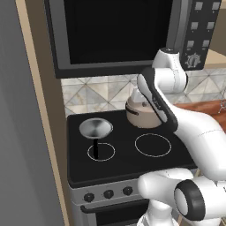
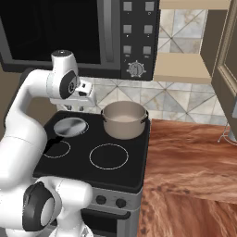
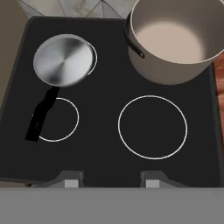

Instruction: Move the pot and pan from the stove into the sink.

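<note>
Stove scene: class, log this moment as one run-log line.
pot: back right of stove, no lid | pan: back left burner, handle toward front | gripper: above stove, holding nothing | sink transfer: not begun

The stove (image 3: pixel 109 100) is seen as black glass marked with thin white ring outlines, and its front is grey steel set with black knobs (image 1: pixel 108 193). The pot (image 3: pixel 173 39) is coloured beige-tan, with a paler inside and a dark side handle. The pan (image 3: pixel 64 60) is rendered in brushed silver, and a straight black handle is attached to it. The wall tiles (image 2: pixel 176 99) are patterned in grey, cream and tan triangles. The desk (image 2: pixel 190 166) is shown in reddish-brown wood grain. The microwave (image 1: pixel 110 35) is dark with a grey frame. The arm (image 2: pixel 28 115) is white with dark joints.
</note>
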Tool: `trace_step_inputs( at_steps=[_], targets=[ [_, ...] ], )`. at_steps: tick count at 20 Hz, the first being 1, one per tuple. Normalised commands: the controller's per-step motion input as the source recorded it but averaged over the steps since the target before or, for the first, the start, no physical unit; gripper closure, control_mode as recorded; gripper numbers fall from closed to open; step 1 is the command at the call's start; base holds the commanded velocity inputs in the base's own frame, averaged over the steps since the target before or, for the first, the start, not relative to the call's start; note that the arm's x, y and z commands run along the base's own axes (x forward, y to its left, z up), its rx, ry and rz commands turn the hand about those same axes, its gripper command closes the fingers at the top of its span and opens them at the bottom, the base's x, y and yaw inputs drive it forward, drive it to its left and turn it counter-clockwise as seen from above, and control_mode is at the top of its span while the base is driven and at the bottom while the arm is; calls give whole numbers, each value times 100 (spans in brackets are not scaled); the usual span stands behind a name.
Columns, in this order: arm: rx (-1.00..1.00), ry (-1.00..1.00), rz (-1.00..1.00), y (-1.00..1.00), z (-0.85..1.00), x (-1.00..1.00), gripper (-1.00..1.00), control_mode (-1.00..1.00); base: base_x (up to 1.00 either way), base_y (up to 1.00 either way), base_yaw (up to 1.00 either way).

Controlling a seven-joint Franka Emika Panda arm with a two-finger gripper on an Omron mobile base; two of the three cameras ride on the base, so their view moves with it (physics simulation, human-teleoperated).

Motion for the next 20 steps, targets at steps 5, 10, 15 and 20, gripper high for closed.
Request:
trace_step_inputs(
  at_steps=[5, 10, 15, 20],
  targets=[
    [0, 0, 1, 0, -8, -4, -100, -100, 0, 0, 0],
    [0, 0, 3, 0, -14, -21, -100, -100, 0, 0, 0],
    [0, 0, 2, 9, -13, -29, -100, -100, 0, 0, 0],
    [1, 0, 0, 19, -13, -24, -100, -100, 0, 0, 0]
  ],
)
